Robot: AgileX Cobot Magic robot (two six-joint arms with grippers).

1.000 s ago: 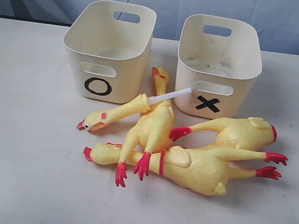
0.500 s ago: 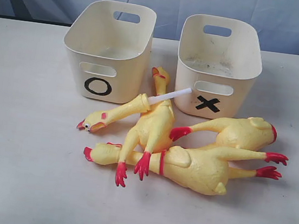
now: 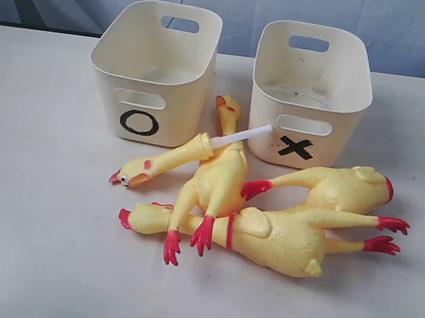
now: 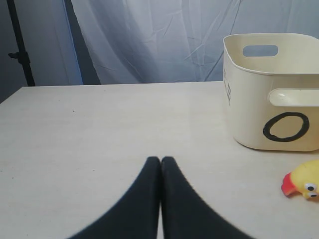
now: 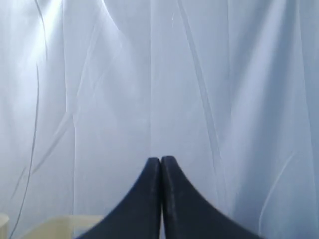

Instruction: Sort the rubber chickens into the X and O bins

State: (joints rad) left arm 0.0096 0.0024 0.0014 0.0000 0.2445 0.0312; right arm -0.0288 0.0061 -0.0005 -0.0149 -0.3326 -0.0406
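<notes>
Three yellow rubber chickens lie piled in front of two cream bins. One chicken lies with its red feet toward the front, one long chicken stretches across the front, and another chicken sits at the right. A head-and-neck piece with a white tube rests on the pile; its head shows in the left wrist view. The O bin stands left of the X bin. My left gripper is shut and empty over bare table. My right gripper is shut, facing the curtain. Neither arm shows in the exterior view.
A pale curtain hangs behind the white table. A dark stand pole rises at the table's far corner in the left wrist view. A cream rim shows low in the right wrist view.
</notes>
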